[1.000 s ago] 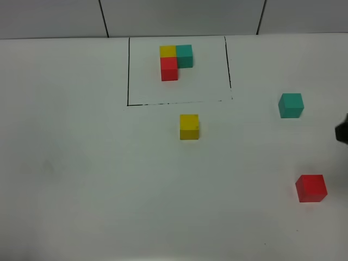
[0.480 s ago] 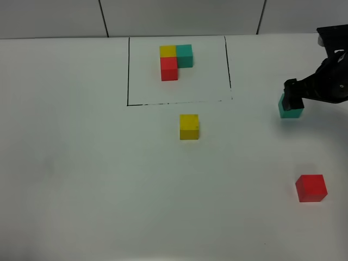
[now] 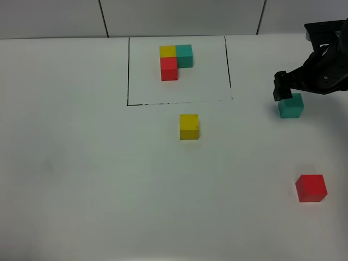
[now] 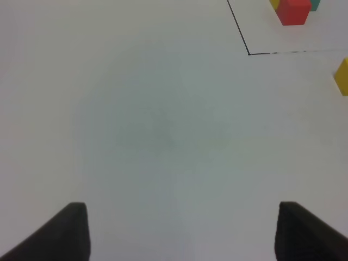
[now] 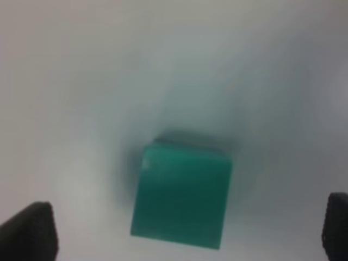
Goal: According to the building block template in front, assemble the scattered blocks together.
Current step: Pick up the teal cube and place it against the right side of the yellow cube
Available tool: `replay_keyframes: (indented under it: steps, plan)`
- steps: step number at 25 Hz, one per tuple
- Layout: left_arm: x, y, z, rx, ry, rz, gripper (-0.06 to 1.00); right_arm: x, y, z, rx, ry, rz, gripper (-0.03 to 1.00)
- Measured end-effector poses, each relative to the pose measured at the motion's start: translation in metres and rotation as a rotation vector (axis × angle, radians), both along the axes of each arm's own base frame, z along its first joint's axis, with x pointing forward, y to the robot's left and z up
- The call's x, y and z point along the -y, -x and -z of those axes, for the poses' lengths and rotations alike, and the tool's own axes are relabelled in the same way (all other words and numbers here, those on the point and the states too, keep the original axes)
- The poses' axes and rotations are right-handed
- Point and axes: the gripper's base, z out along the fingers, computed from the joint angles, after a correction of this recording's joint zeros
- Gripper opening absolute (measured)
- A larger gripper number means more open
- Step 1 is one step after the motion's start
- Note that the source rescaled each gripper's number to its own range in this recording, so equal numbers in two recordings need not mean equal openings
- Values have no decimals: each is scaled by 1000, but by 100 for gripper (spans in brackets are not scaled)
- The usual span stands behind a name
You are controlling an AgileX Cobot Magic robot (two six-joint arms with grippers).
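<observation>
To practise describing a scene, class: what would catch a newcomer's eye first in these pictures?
The black right gripper, jaws wide open, hangs over the loose teal cube at the far right. At the far middle, a joined L of small cubes sits inside a thin black rectangle. A yellow cube lies just in front of that frame, and a red cube at the near right.

A blurred teal-green cube (image 5: 182, 196) sits on the white table (image 5: 81, 81). The right gripper (image 5: 182, 231) gapes wide, its dark fingertips (image 5: 28, 231) flanking the cube, both clear of it.
</observation>
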Motion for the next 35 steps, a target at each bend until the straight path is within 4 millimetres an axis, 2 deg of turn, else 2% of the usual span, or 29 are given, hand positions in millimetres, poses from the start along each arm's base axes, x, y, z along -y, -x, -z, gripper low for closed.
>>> replay_keyframes:
  steps: [8, 14, 19, 22, 26, 29, 31, 35]
  plan:
    - [0, 0, 0, 0, 0, 0, 61, 1, -19, 26, -33, -8, 33, 100]
    - [0, 0, 0, 0, 0, 0, 61, 10, -20, 44, -87, -9, 64, 100]
    - [0, 0, 0, 0, 0, 0, 61, 10, -20, 47, -98, -8, 65, 96]
    - [0, 0, 0, 0, 0, 0, 61, 10, -19, 48, -104, -8, 65, 83]
    - [0, 0, 0, 0, 0, 0, 61, 10, -18, 48, -116, -8, 64, 56]
    - [0, 0, 0, 0, 0, 0, 61, 10, -18, 48, -122, -8, 64, 30]
    - [0, 0, 0, 0, 0, 0, 61, 10, -18, 48, -122, -8, 64, 1]
    - [0, 0, 0, 0, 0, 0, 61, 10, -17, 48, -120, 9, 16, 2]
